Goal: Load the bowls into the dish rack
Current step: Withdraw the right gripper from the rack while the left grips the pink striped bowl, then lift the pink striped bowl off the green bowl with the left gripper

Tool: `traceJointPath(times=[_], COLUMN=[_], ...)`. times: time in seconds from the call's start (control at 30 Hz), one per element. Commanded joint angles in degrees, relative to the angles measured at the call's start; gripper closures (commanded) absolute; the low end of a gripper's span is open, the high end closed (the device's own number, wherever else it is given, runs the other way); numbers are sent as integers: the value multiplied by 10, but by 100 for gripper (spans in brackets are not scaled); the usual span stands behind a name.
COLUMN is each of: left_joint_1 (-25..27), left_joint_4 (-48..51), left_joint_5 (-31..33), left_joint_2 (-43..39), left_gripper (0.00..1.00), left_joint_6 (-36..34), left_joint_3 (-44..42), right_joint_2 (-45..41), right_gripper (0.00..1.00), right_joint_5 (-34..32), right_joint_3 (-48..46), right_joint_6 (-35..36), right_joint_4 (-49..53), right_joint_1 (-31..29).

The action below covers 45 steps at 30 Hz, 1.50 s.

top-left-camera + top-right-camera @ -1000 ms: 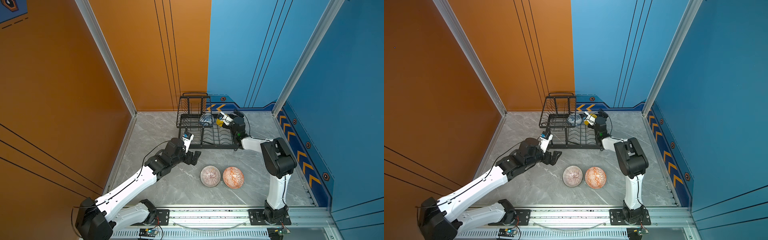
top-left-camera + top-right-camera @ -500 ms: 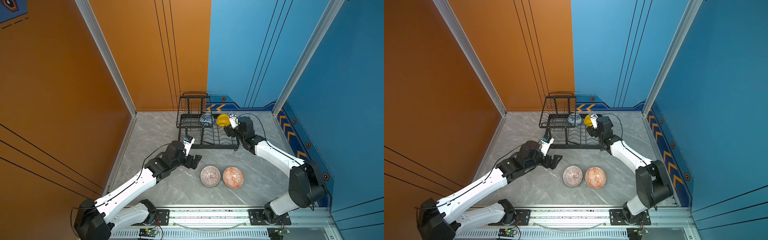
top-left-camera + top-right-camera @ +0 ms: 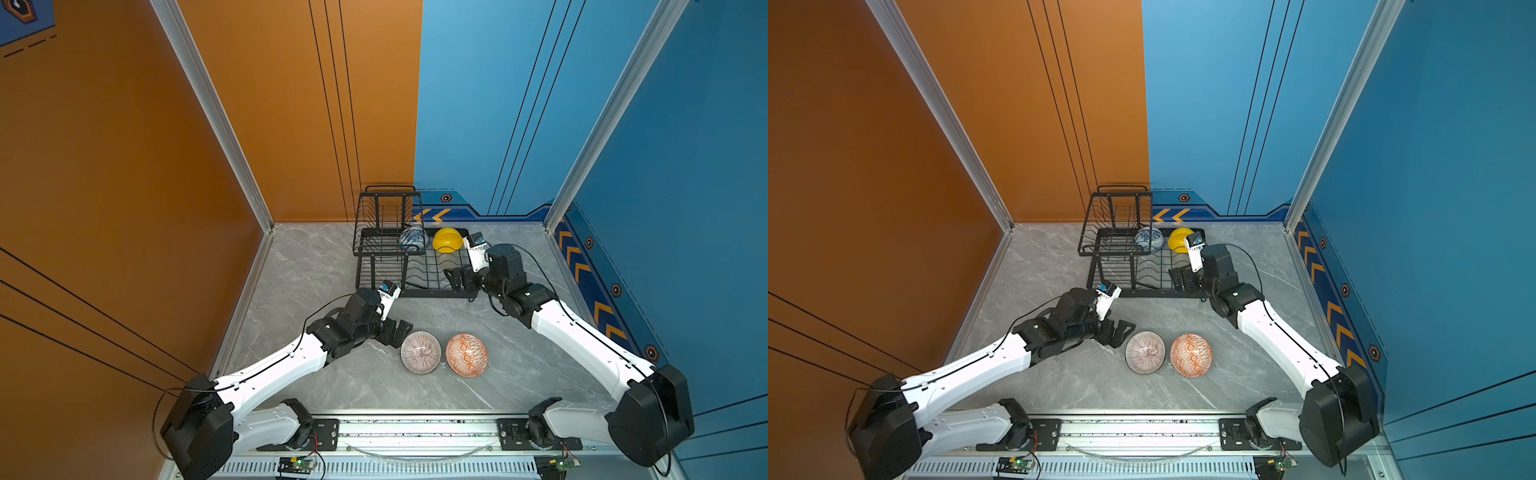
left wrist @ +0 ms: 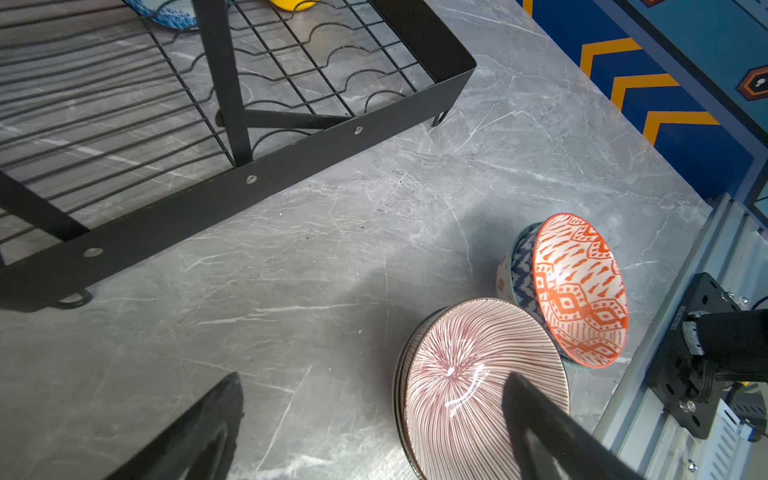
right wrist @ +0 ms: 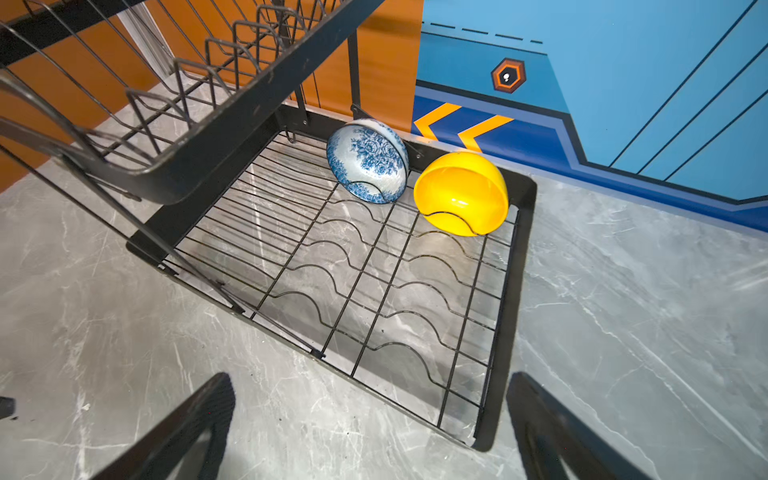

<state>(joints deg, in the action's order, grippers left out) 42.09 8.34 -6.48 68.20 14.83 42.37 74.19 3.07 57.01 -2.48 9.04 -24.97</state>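
- At the rear of the desk (image 3: 316,266), the black wire dish rack (image 3: 432,293) stands near the back wall. Its raised upper basket (image 3: 388,232) is on the left side in both top views.
- On the rack's lower tier, in the rear row of slots, two bowls stand on edge side by side. The blue-white floral bowl (image 5: 368,160) is next to the upper basket, and the yellow bowl (image 5: 461,193) is at the rear right corner.
- On the desk in front of the rack, two bowls sit open side up and close together. The pinkish striped bowl (image 3: 420,352) is on the left and the orange-white geometric bowl (image 3: 466,354) on the right. Whether they touch cannot be told.
- Beside the left rim of the pinkish striped bowl, the left jaws stand wide apart, low over the desk, holding nothing. In the left wrist view one finger overlaps that bowl.
- Above the front right part of the lower tier, the right jaws stand wide apart and empty, well apart from both racked bowls.
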Motion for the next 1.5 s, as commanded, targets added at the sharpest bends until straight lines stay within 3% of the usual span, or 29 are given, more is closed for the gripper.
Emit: traceJointPath(times=[0.0, 0.23, 0.97, 1.23, 1.47], left_joint_1=[10, 21, 48, 53, 56], left_joint_4=[-28, -30, -14, -9, 17], left_joint_5=[-19, -24, -25, -19, 4], left_joint_2=[20, 57, 122, 124, 108], left_gripper=[2, 2, 67, 85, 94], left_joint_6=[18, 20, 27, 27, 20], left_joint_3=[-6, 2, 2, 2, 10], right_joint_2=[-3, 12, 17, 9, 6], right_gripper=[0, 0, 0, 0, 0], right_joint_5=[25, 25, 34, 37, 42], right_joint_3=[-9, -2, -19, -24, -29], right_joint_6=[-22, -18, -15, -16, -18], right_joint_4=[19, 19, 11, 11, 9], right_joint_1=[-1, -1, 10, 14, 16])
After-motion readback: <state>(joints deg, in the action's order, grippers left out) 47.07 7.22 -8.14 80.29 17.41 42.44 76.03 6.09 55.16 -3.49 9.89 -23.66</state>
